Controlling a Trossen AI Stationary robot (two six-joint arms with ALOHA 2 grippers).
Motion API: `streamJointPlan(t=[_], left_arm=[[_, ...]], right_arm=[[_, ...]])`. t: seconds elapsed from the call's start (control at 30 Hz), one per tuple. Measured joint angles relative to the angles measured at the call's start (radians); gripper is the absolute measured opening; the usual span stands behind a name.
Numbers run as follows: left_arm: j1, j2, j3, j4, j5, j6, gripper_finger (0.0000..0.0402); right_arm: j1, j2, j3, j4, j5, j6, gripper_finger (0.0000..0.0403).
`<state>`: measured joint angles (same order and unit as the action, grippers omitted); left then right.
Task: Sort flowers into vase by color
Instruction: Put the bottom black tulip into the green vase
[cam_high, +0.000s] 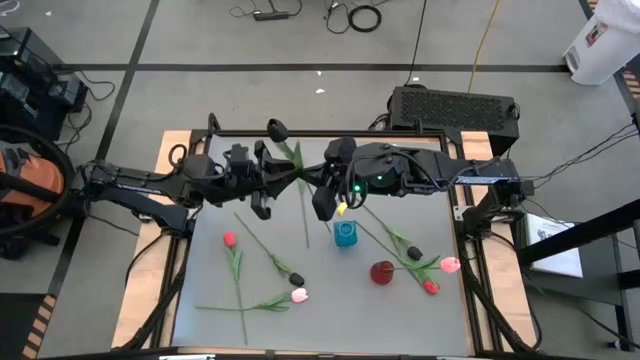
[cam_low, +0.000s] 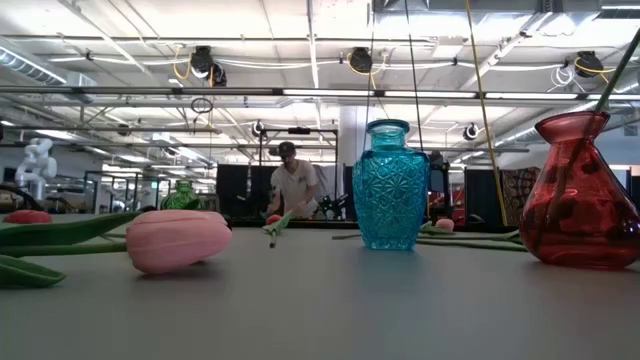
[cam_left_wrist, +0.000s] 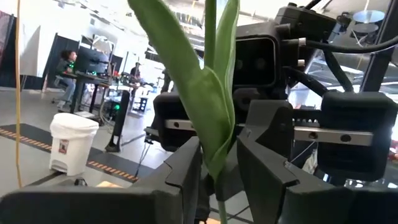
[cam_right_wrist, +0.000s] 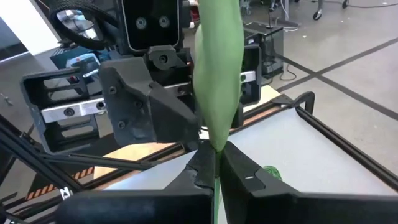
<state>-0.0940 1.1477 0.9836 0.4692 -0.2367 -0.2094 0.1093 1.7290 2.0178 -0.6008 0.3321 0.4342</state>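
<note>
Just behind the small teal glass vase, a thin green-stemmed artificial tulip is pinched by the right end effector, fully closed, the left partly open around it; light, floppy, best held mid-stem.

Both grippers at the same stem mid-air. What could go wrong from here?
1. The right gripper pinches one thin green tulip stem, the left still open around it, face to face; any mismatch in motion could bend or snap it.
2. The narrow-necked turquoise glass vase and red glass vase sit just below; a long dangling stem could miss the mouth or tip one.
3. Loose tulips lie on the grey table and could be swept.
</note>
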Motion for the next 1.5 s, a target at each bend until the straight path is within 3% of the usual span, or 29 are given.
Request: streamJointPlan(t=[0.37, 1.13, 1.5], left_arm=[[0.000, 0.000, 0.000, 0.018, 0.053, -0.074, 0.0112], [0.001, 0.000, 0.000, 0.015, 0.041, -0.073, 0.0109], [0.000, 0.000, 0.000, 0.016, 0.042, -0.066, 0.0012]], right_arm=[[0.000, 0.000, 0.000, 0.001, -0.026, -0.002, 0.0000], [0.003, 0.000, 0.000, -0.002, -0.128, -0.001, 0.0000], [0.003, 0.000, 0.000, -0.004, -0.124, -0.014, 0.0005]])
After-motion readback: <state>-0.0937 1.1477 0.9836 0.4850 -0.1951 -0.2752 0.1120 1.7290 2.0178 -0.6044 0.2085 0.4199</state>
